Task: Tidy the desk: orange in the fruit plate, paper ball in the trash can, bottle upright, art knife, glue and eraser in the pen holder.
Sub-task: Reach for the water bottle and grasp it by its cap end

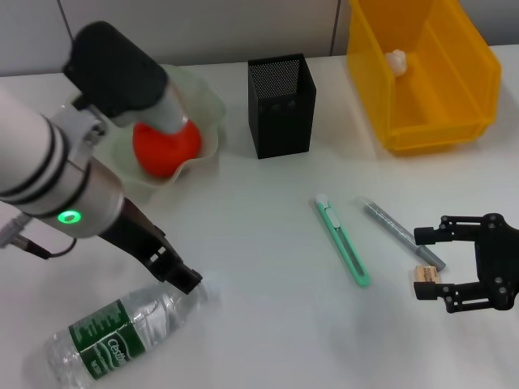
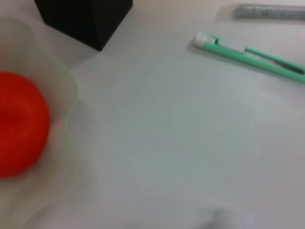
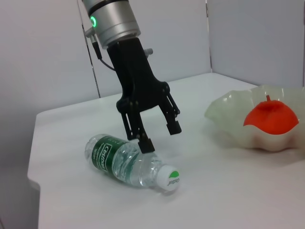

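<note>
Bottle [image 1: 122, 334] lies on its side at lower left of the head view, cap toward centre. Orange [image 1: 166, 147] sits in the fruit plate [image 1: 207, 101]; step in hand looks like righting the bottle. Left gripper [image 3: 155, 129], fingers spread, hovers over the bottle's neck end, one fingertip touching or nearly so. Next: close, then tilt upright. Right gripper [image 1: 430, 267], spread, hovers well above the table at lower right.
</note>
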